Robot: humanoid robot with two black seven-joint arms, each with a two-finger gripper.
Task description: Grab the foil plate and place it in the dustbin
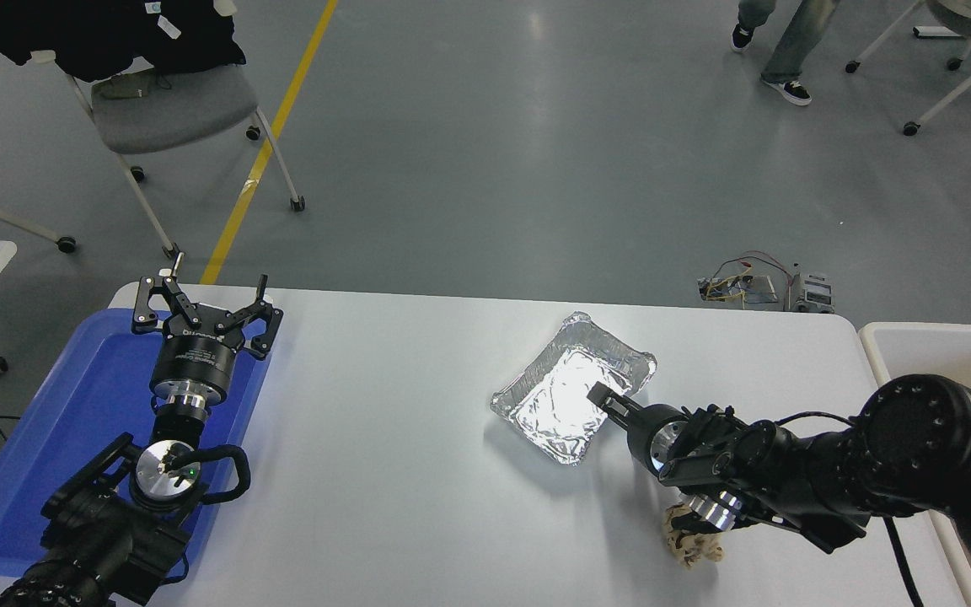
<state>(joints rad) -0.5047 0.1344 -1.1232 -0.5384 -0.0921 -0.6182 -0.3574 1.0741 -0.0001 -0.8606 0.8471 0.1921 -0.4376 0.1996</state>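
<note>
The right gripper [606,399] is pinching the right-hand rim of the foil plate [567,389], which is lying toward the worktop's [401,438] far right. The left gripper [203,319] is sitting open over the blue tray [72,421] at the left edge.

I see the foil plate [571,400] right of centre on the surface [384,472], the dustbin [941,350] beyond the right edge. A tray [47,438] lies far left, a paper ball [693,539] before the plate.

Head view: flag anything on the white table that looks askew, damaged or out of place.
The shiny, crinkled silver foil plate lies skewed to the table's edges, its foil wrinkled. A crumpled beige paper ball sits loose near the front edge, partly under the right gripper. Nothing looks spilled.
</note>
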